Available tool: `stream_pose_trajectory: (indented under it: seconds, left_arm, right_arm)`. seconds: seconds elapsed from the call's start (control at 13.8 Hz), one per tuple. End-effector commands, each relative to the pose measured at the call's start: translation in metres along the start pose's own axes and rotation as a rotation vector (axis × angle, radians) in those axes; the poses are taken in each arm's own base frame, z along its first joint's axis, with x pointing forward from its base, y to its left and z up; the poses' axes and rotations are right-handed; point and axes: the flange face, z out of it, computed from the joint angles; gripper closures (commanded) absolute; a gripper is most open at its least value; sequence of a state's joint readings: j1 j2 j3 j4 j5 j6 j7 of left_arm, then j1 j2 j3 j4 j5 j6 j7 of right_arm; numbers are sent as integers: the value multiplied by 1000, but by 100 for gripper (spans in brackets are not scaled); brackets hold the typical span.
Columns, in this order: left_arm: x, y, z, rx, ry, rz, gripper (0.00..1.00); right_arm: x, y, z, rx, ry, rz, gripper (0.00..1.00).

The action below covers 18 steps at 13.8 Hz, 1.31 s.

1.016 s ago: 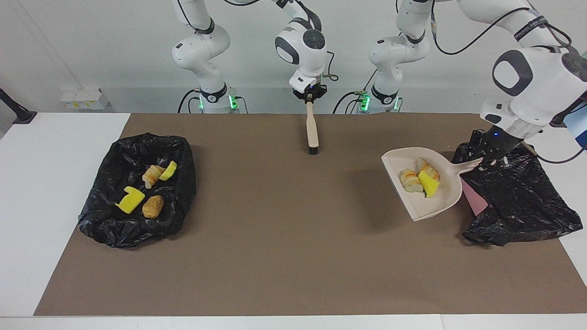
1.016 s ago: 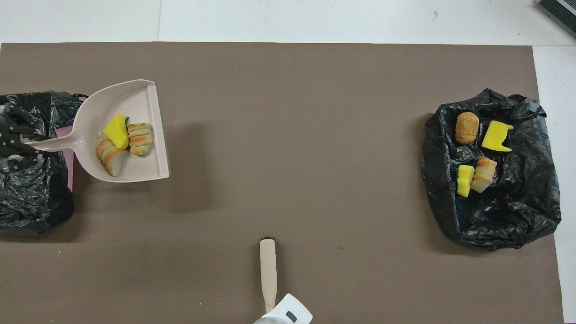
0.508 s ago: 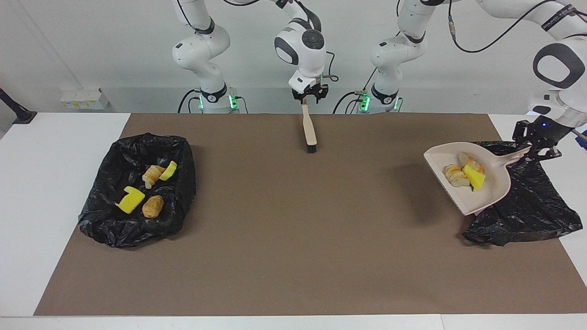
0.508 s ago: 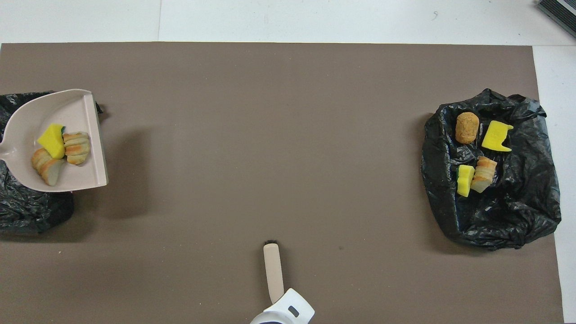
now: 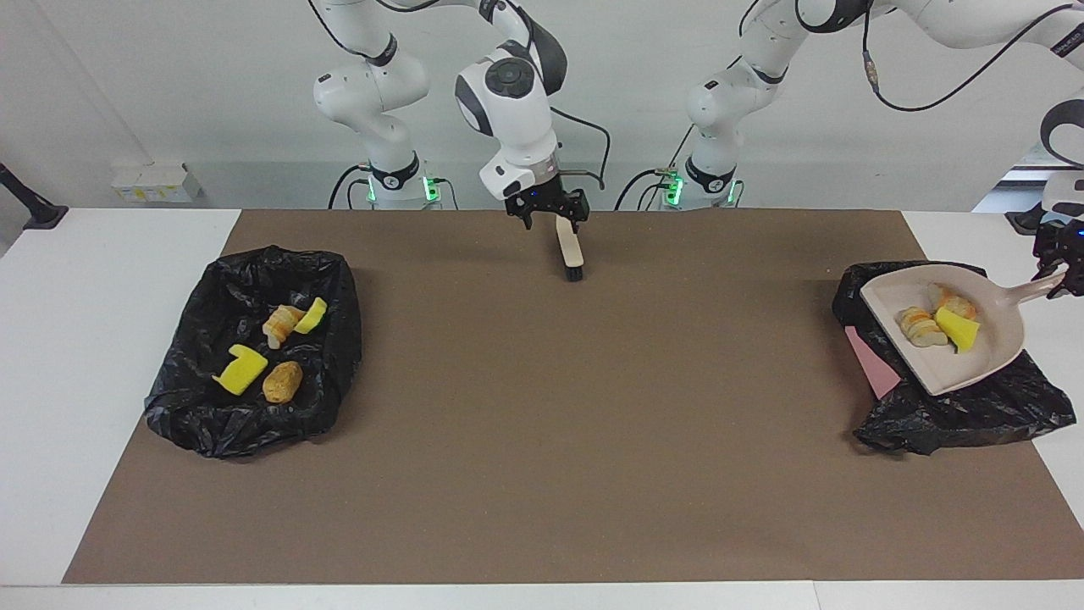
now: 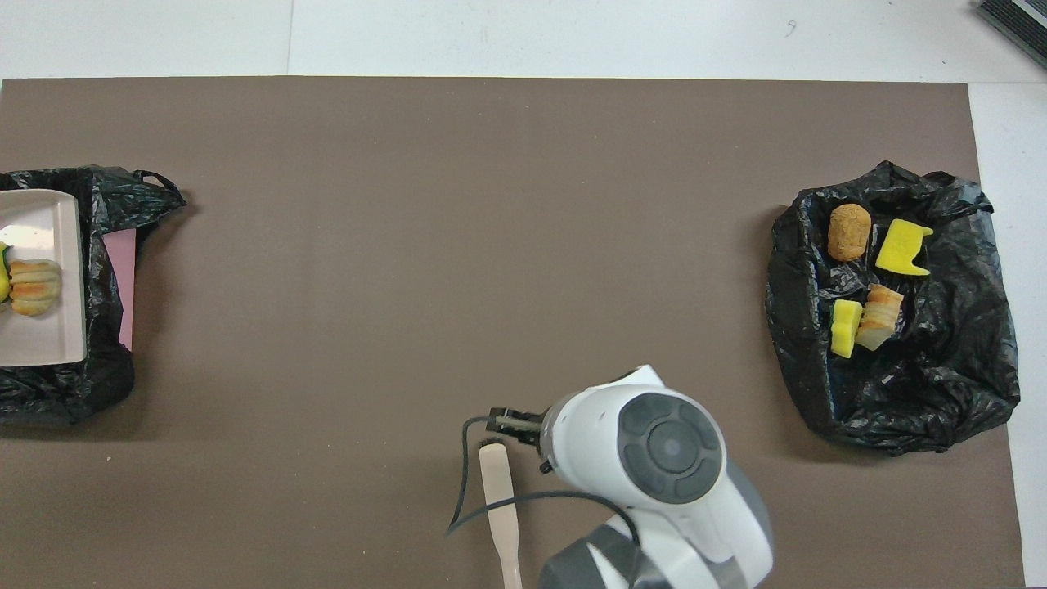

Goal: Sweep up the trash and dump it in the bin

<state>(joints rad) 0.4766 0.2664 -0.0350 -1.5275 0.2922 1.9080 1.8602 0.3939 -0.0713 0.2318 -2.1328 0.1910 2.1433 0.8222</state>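
Counter (image 5: 542, 474): brown mat.
Two black bins (image 5: 957, 407), (image 5: 254, 356).
Dustpan (image 5: 948, 326): over the bin at the left arm's end, three trash (image 5: 940, 326) scraps aboard; nearly level.
Brush (image 5: 569, 246): lying free.
Left gripper (image 5: 1059, 280): jaws clamping the handle.
Right gripper (image 5: 546, 207): jaws wide.

The right gripper (image 5: 547, 210) hangs low from its bent white arm, fingers spread apart. The left gripper (image 5: 1060, 269) is clamped tight, its arm stretched outward.

Below my right pincer, the brush (image 5: 569, 246) lies on the brown mat (image 5: 550, 407) covering the desk (image 5: 102, 339). A pink sheet (image 5: 871, 368) peeks out beside the dustpan (image 5: 948, 339).
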Motion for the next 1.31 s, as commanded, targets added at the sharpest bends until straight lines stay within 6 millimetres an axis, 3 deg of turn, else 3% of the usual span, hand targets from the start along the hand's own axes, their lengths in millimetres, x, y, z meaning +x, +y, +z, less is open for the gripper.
stream_pose_trajectory:
  seconds: [0.0,0.15,0.29,0.44,0.58,0.8,0.94,1.09,1.23]
  left_arm:
    - [2,-12,-15,0,-174,49,100]
    - [2,-15,-20,6,-282,58,100]
    - [19,-20,-28,-4,-394,110,100]
    - [43,-11,-32,-7,-498,120,100]
    - [54,-5,-39,2,-609,85,100]
    - [50,-3,-58,21,-716,97,100]
    - [40,4,-79,44,-739,77,100]
    - [45,11,-100,69,-736,68,100]
    - [57,17,-113,78,-669,28,100]
  right_arm:
    - [56,14,-27,-31,102,-27,0]
    - [95,44,-57,-30,146,-29,0]
    - [118,64,-89,-37,156,-79,0]
    - [132,79,-121,-54,142,-98,0]
    - [143,99,-155,-66,125,-63,0]
    - [148,125,-214,-118,133,-67,0]
    - [148,138,-230,-187,110,-131,0]
    - [153,158,-248,-182,101,-100,0]
    - [162,175,-249,-209,73,-98,0]
